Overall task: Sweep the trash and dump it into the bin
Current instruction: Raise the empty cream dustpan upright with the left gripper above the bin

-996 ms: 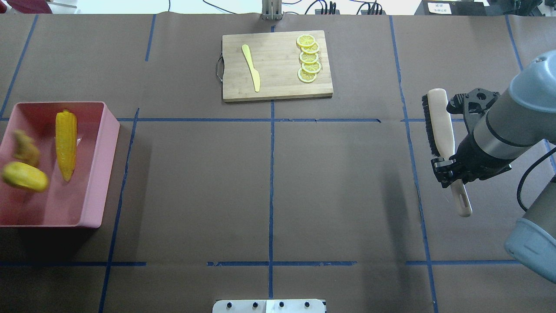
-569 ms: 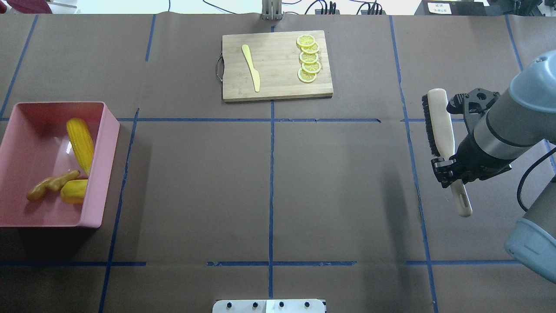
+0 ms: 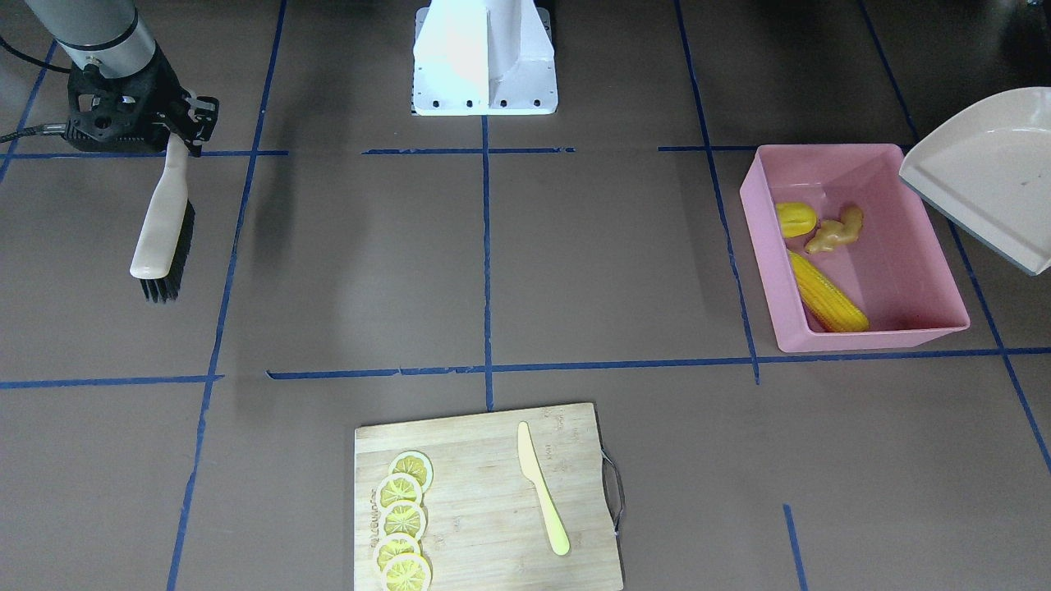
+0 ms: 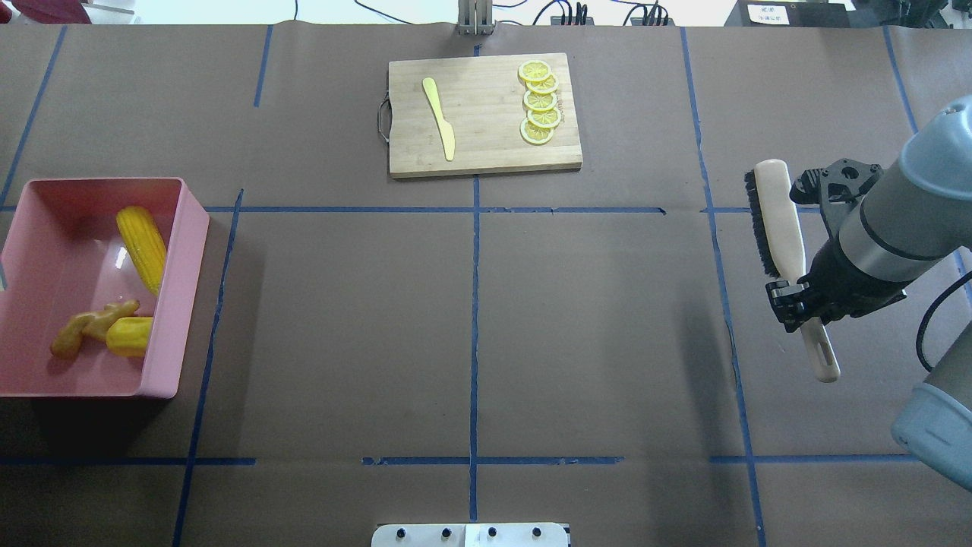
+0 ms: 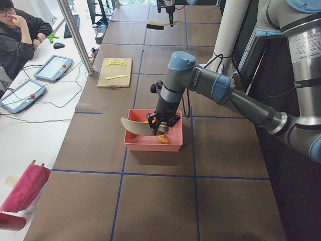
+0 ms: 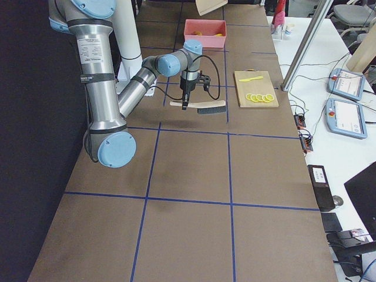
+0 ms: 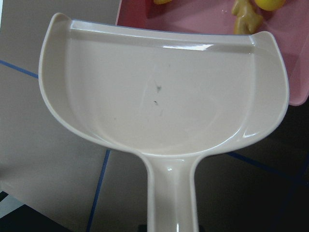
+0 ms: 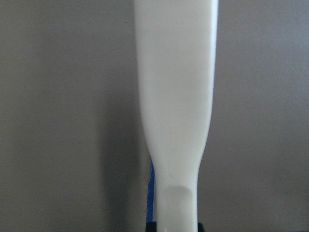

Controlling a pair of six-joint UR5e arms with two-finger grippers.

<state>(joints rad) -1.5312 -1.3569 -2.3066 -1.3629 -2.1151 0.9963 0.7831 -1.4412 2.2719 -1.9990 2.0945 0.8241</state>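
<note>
With corn cob (image 4: 141,247), ginger root (image 4: 91,327) and oval fruit (image 4: 129,336) in the pink bin (image 4: 194,228) at frame left, sweeping looks finished, so the right tool (image 4: 797,308) merely clamps the brush (image 4: 776,213), while the left tool grips the empty dustpan (image 3: 985,164).

1. Pink, plain: bin (image 4: 182,289).
2. Yellow w/ kernel rows: corn cob (image 4: 141,247); yellow: fruit (image 4: 129,336); tan: ginger root (image 4: 91,325).
3. Beige, grey front edge: dustpan (image 7: 159,96).
4. Cream handle, black bristles: brush (image 4: 778,216).
5. Brown w/ blue tape grid: surface (image 4: 342,304).
6. Light wood grain: board (image 4: 486,144); yellow: lemon slices (image 4: 539,102); pale yellow: knife (image 4: 439,118).
</note>
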